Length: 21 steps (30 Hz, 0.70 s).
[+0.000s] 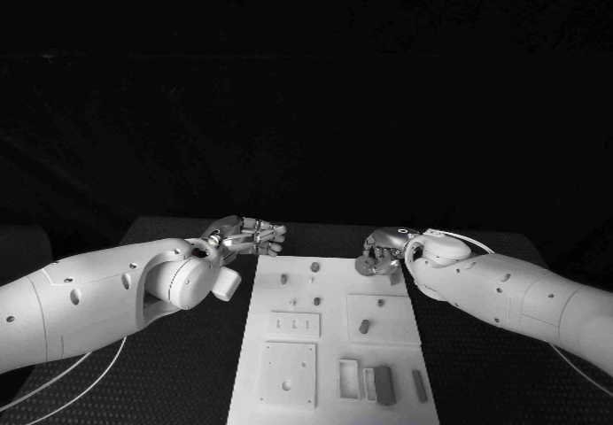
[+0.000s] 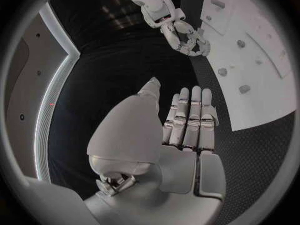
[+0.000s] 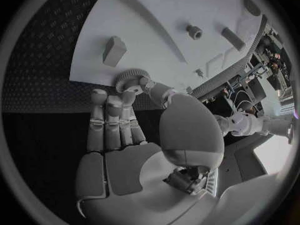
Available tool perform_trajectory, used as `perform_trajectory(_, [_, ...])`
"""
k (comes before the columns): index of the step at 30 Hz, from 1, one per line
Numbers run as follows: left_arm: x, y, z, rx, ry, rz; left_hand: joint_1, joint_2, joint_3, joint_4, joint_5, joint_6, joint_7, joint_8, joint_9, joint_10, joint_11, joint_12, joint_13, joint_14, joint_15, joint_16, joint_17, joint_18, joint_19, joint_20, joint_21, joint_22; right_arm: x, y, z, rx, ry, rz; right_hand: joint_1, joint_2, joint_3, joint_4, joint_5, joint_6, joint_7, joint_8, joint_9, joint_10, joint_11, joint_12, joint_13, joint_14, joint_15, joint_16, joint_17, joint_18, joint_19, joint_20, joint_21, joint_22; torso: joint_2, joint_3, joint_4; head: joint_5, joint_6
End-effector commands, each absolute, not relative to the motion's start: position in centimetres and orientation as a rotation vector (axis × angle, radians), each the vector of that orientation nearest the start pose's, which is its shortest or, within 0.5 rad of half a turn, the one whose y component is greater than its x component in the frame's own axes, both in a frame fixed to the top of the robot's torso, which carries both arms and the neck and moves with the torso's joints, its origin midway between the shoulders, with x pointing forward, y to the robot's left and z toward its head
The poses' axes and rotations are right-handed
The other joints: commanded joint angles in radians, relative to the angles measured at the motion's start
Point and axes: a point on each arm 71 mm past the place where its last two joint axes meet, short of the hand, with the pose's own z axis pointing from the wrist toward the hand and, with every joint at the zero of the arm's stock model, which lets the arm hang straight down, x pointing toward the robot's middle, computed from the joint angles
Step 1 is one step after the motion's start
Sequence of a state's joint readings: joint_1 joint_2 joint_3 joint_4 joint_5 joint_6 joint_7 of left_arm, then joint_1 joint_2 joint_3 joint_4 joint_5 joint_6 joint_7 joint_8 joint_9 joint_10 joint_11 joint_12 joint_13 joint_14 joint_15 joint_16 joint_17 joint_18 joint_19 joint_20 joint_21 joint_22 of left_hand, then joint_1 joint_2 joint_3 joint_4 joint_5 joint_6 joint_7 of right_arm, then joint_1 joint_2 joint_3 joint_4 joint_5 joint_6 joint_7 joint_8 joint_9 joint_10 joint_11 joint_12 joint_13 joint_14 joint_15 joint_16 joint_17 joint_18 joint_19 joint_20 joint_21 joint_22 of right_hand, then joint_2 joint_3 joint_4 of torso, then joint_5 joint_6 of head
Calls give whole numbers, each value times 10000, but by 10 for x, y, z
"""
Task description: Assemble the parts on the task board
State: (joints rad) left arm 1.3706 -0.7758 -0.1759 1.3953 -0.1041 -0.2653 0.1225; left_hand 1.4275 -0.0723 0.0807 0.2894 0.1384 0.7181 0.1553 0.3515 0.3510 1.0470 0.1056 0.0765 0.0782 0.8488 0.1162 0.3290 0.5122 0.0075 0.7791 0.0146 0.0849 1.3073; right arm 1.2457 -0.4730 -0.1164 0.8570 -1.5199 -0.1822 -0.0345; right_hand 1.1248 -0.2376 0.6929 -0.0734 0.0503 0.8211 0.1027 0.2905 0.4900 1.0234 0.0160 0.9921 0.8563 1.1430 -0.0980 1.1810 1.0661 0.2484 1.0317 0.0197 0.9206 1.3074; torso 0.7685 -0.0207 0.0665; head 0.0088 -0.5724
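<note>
White board (image 1: 335, 354) lies lengthwise down the middle of my black table (image 1: 191, 354), running from the near edge toward the far one, and the small parts sit scattered over it: pegs near its far end (image 1: 314, 266), a short dark piece at its middle (image 1: 364, 326), and two long grey bars (image 1: 384, 385) lying beside empty white frames at its near right corner. I have my left hand (image 1: 245, 237) hovering just off the board's far left corner, over the bare table; from the left wrist camera its fingers (image 2: 191, 116) are stretched out straight and side by side, the thumb raised beside them, and nothing lies in the palm. My right hand (image 1: 384, 251) is at the board's far right corner, right over its edge. From the right wrist camera I see a small toothed gear (image 3: 130, 77) caught between that hand's thumb and fingertips (image 3: 116, 103), held just at the rim of the board, with the other fingers lined up straight beside it. Close by the gear on the board stands a little grey block (image 3: 114, 50), and farther along I make out a round peg (image 3: 194, 31) and a flat bar (image 3: 232, 38). The two hands are well apart, one on each side of the board's far end.
</note>
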Motion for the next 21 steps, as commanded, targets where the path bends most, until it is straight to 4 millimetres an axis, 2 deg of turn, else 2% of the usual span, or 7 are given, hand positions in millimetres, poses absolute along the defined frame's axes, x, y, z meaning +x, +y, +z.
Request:
perform_trajectory(1, [523,211,-162,-10060,16953,-13138,20,40,-32,2,36,16,38,-55,-14,35,39,-36,-9,-4,51,-50,14,131,27,54,-56,162,580,-203,-239,-2744,18476,3229,-63,43,-12,-48,-19,156,62,61,-22,-476,-132,62,-11,-14,-22,59,-14,134,-4,-47,60,216,5,-1,17,10,-40])
perform_trajectory(3, [523,211,-163,-10061,16953,-13134,22,40,-31,1,37,16,37,-56,-14,34,38,-36,-10,-5,51,-51,15,131,26,55,-57,162,580,-204,-239,-2747,18500,3201,-49,89,22,-74,-18,275,86,130,2,-466,-118,99,-31,-5,-12,95,-18,134,-5,-60,93,215,7,-5,28,23,-62])
perform_trajectory(6, [523,211,-162,-10073,16935,-13108,23,39,-32,1,37,16,37,-57,-14,34,38,-37,-10,-5,51,-52,16,131,25,55,-58,162,580,-204,-240,-2754,18535,3176,-53,115,50,-88,-19,366,104,179,17,-467,-103,126,-52,-7,0,120,-25,134,-7,-66,118,212,-1,-12,21,20,-72])
perform_trajectory(9, [523,211,-163,-10072,16933,-13105,25,39,-32,1,37,17,36,-57,-14,35,37,-38,-10,-5,51,-54,17,131,25,55,-59,162,580,-204,-241,-2861,18522,3154,6,161,149,-158,-18,725,189,358,81,-477,-36,175,-91,-20,51,163,-37,134,-19,-82,161,207,2,-13,0,45,-88])
perform_trajectory(13, [523,211,-163,-10077,16942,-13102,27,40,-31,1,38,17,35,-58,-14,35,36,-38,-10,-5,52,-55,18,131,24,55,-60,163,578,-203,-242,-3033,18514,3102,101,187,271,-281,-19,1166,221,558,156,-464,-4,249,-139,-11,90,226,-52,134,-12,-93,221,203,1,-1,-19,58,-102])
perform_trajectory(21, [523,212,-163,-10097,16940,-13055,29,46,-29,3,40,20,34,-58,-13,37,34,-39,-10,-4,52,-58,21,131,24,56,-62,163,577,-204,-243,-3138,18639,3049,168,262,538,-412,-19,1667,86,752,263,-376,-115,381,-233,50,6,359,-74,134,50,-109,358,203,-24,2,-12,25,-137])
